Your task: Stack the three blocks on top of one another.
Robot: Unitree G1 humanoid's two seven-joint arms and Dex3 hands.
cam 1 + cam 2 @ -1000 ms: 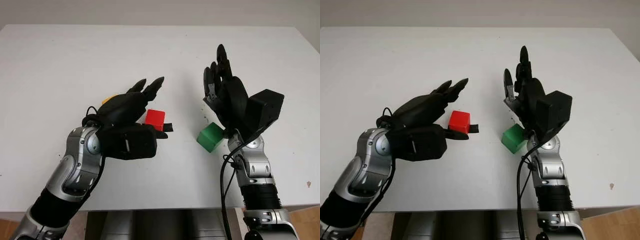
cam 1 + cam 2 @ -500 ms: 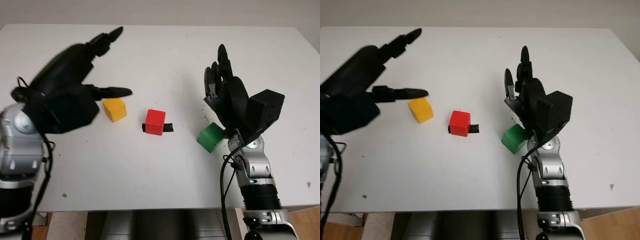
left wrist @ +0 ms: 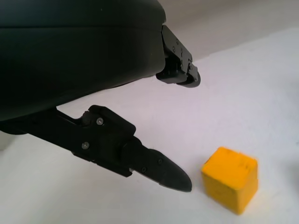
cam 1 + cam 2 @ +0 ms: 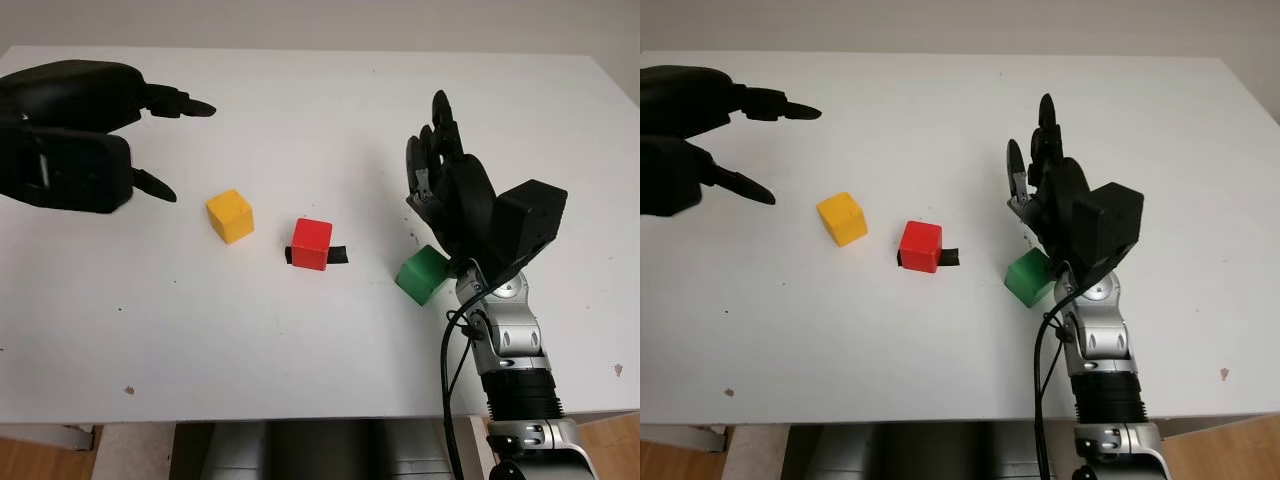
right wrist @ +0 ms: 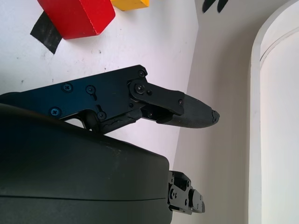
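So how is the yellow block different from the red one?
The yellow block sits on bare table, while the red block sits on a strip of black tape. The yellow block lies nearer the open left hand, the red block nearer the green block. Both are similar-sized cubes, unstacked.

Yellow block (image 4: 229, 216), red block (image 4: 311, 244) and green block (image 4: 421, 275) sit apart in a row, unstacked.
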